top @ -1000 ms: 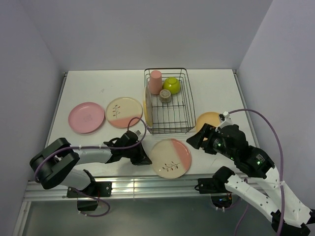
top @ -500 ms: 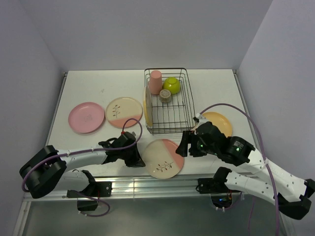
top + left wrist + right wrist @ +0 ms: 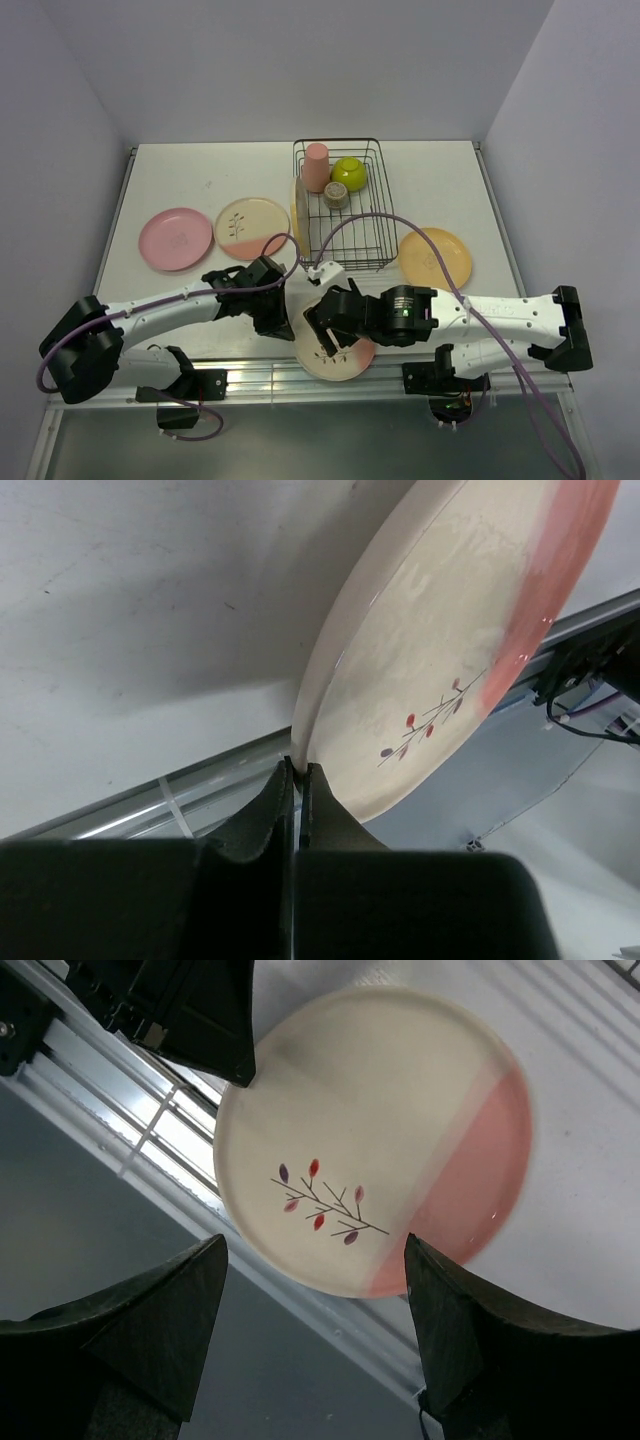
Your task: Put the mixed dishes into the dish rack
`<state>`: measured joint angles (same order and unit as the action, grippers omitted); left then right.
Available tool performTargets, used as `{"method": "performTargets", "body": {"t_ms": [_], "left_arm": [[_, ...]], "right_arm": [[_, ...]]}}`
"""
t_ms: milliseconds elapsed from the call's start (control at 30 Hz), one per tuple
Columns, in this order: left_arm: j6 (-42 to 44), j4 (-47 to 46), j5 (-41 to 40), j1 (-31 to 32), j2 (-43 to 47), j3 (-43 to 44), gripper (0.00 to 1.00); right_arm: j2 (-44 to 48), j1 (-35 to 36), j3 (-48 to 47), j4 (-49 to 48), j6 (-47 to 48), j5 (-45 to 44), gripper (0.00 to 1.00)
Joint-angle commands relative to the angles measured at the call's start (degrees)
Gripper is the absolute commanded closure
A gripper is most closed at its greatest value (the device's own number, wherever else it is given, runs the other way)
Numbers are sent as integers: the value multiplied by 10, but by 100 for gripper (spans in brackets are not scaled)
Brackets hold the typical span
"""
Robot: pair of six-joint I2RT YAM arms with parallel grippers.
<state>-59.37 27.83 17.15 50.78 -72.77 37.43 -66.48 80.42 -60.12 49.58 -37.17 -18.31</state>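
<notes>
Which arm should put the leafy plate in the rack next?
Right, probably. The left gripper is shut on the rim of the cream-and-pink plate, close to the dish rack. The right gripper hangs open above the plate, holding nothing.

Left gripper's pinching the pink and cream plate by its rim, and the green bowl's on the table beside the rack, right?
No: the top view shows the green bowl inside the rack, at its far end. The left gripper does pinch the pink and cream plate by its rim.
</notes>
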Motion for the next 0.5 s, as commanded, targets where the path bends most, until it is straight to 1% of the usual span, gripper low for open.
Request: {"method": "performTargets", "body": {"t_ms": [0, 100, 133, 233, 300, 333, 367, 467], "left_arm": [[16, 12, 51, 4, 24, 32, 100], [5, -2, 66, 4, 31, 24, 100], [4, -5, 74, 4, 32, 22, 100], [6, -2, 83, 4, 32, 30, 100], [7, 4, 88, 5, 32, 36, 100], [8, 5, 90, 4, 32, 41, 100], [7, 6, 95, 4, 31, 44, 100], [2, 5, 108, 5, 33, 49, 100]], "right_arm": [[-15, 15, -30, -26, 36, -47, 21], [-45, 54, -34, -27, 33, -75, 21], [-65, 80, -37, -30, 33, -84, 21], [-114, 123, -47, -35, 21, -110, 21], [-143, 140, -57, -32, 20, -114, 21], [-173, 148, -72, -29, 20, -118, 21], [-186, 166, -81, -22, 18, -130, 21], [-225, 184, -99, -19, 11, -140, 21]]}}
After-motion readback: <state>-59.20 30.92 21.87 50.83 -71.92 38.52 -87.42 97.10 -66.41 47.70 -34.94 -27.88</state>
